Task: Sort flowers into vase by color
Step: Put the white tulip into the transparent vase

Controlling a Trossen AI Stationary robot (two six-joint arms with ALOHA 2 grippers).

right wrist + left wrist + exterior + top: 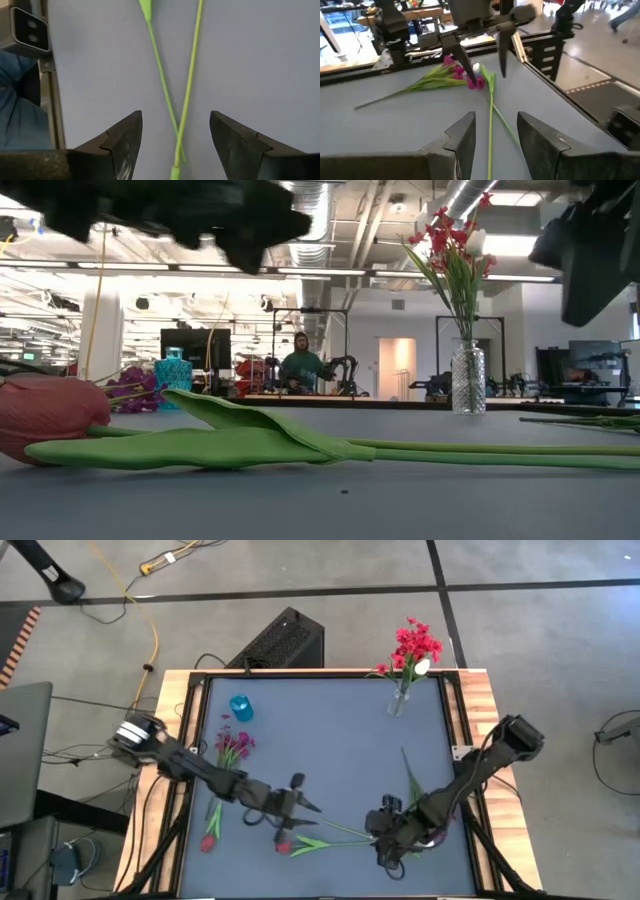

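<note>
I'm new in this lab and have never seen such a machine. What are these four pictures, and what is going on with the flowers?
It is a robot with two dark arms at a blue-grey table. One picture looks straight down from above, one looks level across the tabletop, and one comes from a camera on each wrist.

On the table, a clear vase at the far edge holds red flowers. A blue vase stands far left, with a magenta spray lying near it. Red tulips lie at the near edge.

The left gripper is open above the middle of the near half. The right gripper is open with two crossing green stems between its fingers. Neither holds anything.
</note>
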